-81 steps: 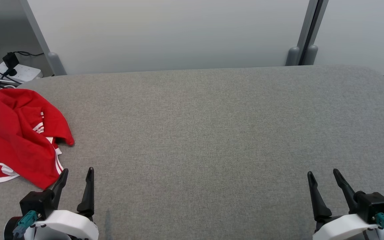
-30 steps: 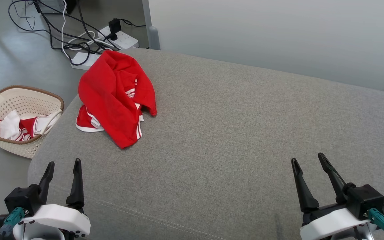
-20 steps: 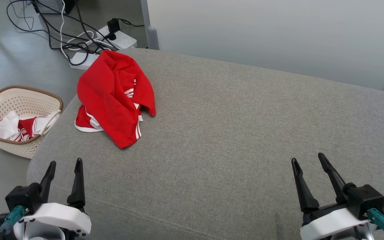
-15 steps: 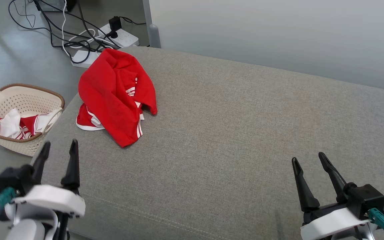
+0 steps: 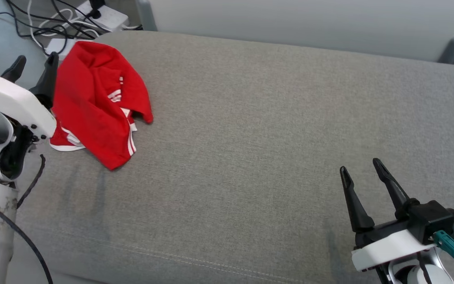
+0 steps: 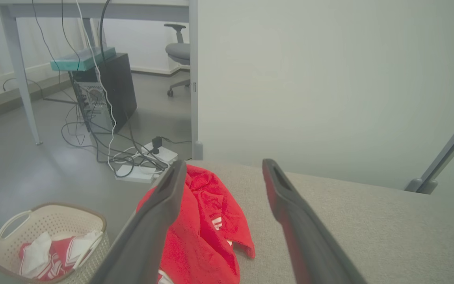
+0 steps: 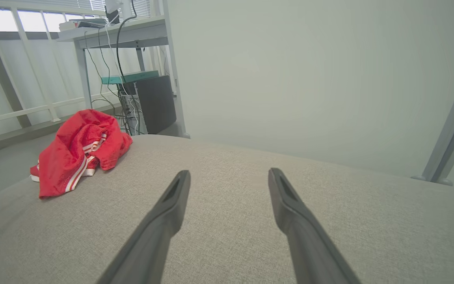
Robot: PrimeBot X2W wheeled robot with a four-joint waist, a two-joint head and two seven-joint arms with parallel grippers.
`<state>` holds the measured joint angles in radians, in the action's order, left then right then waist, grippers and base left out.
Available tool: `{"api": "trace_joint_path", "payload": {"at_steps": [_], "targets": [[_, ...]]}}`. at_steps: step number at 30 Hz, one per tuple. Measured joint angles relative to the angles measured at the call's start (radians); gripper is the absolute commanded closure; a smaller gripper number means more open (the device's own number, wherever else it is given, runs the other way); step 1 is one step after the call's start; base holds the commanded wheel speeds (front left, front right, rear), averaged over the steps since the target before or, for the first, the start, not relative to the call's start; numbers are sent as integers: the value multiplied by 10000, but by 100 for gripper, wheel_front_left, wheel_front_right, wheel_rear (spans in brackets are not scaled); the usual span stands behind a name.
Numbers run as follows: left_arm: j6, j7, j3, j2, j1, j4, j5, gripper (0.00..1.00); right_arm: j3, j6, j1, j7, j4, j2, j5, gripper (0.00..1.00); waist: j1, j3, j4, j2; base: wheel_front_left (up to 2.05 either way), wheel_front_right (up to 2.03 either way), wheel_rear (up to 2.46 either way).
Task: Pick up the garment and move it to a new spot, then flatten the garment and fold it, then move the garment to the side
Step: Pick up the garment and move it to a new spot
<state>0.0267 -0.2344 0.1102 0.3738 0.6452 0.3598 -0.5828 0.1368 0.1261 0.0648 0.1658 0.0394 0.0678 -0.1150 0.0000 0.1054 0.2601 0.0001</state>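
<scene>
office, desk (image 6: 17,69), computer tower (image 6: 122,88), swivel chair (image 6: 178,51), power strip (image 6: 163,155)

A grey fabric-covered surface (image 5: 250,138) with rounded corners and a stitched seam along its near edge carried a crumpled red garment (image 5: 93,106) with white stripes. The garment was heaped near the far left corner, its left part perhaps slightly overhanging the edge. Faint darker smudges marked the cloth nearer the front. Beside that corner, the floor (image 6: 26,173) held a pale basket (image 6: 59,206) and white power strips (image 6: 134,173) with cables.
</scene>
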Motion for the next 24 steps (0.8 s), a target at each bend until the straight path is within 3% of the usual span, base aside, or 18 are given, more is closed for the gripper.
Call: {"api": "trace_joint_path", "payload": {"at_steps": [7, 17, 24], "targets": [[50, -1407, -94, 86, 1150, 3057, -560, 0, 98, 0, 501, -27, -194, 71, 56, 0, 0, 930, -802, 0, 0, 0, 0], [176, -1603, -581, 301, 1888, 5770, -1104, 0, 309, 0, 1410, 86, -205, 163, 98, 0, 0, 2430, -1857, 0, 0, 0, 0], [309, -1476, -757, 422, 2150, 6730, -1407, 0, 353, 0, 1773, 194, -153, 165, 100, 0, 0, 3061, -2224, 0, 0, 0, 0]]}}
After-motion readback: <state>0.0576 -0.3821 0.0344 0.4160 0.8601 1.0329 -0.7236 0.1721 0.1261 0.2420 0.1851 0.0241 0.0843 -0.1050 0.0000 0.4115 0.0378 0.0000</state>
